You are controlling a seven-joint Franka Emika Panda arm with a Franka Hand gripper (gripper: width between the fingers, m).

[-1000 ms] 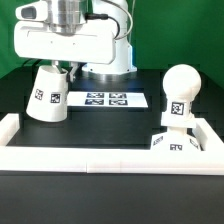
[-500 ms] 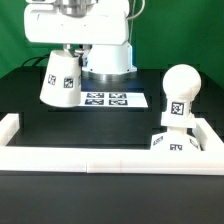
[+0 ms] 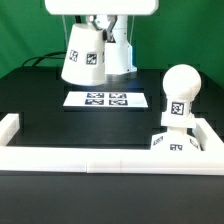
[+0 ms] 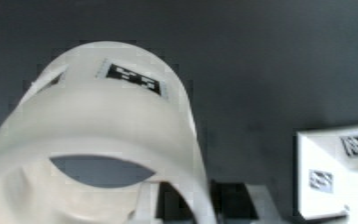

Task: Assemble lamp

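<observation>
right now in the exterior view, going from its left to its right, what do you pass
border rail's left end → lamp shade, lifted off the table in the gripper → marker board → bulb standing on the base at the exterior view's right

Black tabletop, low white border rail — dark green backdrop

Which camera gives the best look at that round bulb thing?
The exterior view: the bulb shows whole, upright on the base. The wrist view is filled by the shade; the bulb itself isn't visible there.
</observation>
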